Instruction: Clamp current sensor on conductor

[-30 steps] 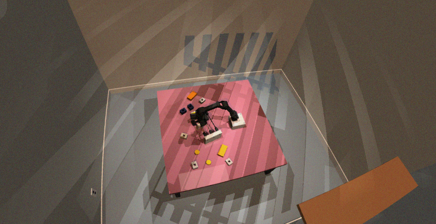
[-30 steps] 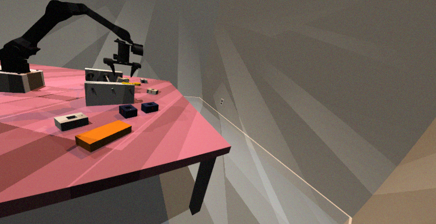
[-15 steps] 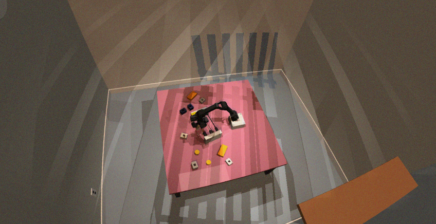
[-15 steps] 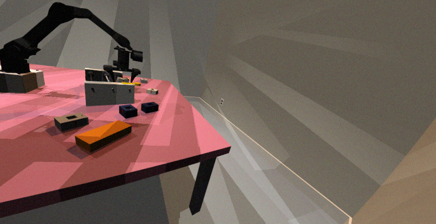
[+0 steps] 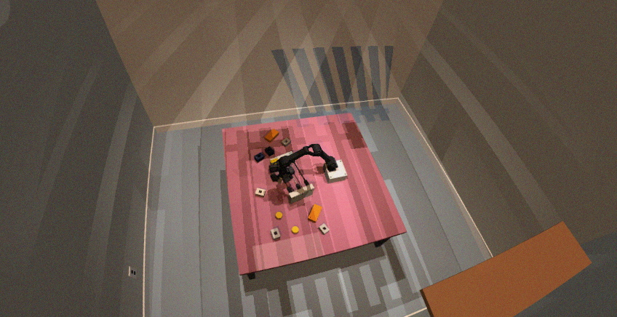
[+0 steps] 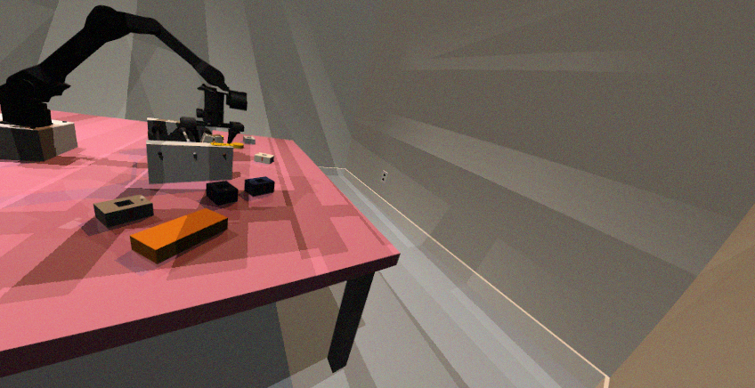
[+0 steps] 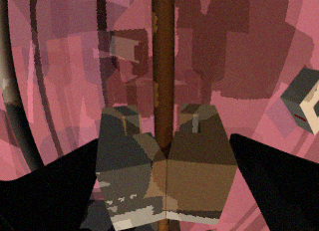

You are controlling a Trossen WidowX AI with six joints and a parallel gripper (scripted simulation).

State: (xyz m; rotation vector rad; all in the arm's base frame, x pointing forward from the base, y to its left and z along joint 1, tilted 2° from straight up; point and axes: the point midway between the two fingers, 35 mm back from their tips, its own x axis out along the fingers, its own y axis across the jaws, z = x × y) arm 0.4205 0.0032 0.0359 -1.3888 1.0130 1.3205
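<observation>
The beige split-core sensor is at the brown conductor. In the wrist view its two halves meet along a lower seam. Their upper ends stand apart in a V, with the conductor showing between them. I cannot tell whether it is latched, and I see no arrow. My gripper is open, with one black finger on each side of the sensor. In the wrist view gaps show beside its lower part; about mid-height the fingers meet its edges. No LOAD lettering is readable; a yellow marker is by the far panel.
The conductors run between two upright panels, both seen here. A greyish conductor runs left of the sensor. Around stand orange blocks, dark blocks, yellow discs and pale holed blocks.
</observation>
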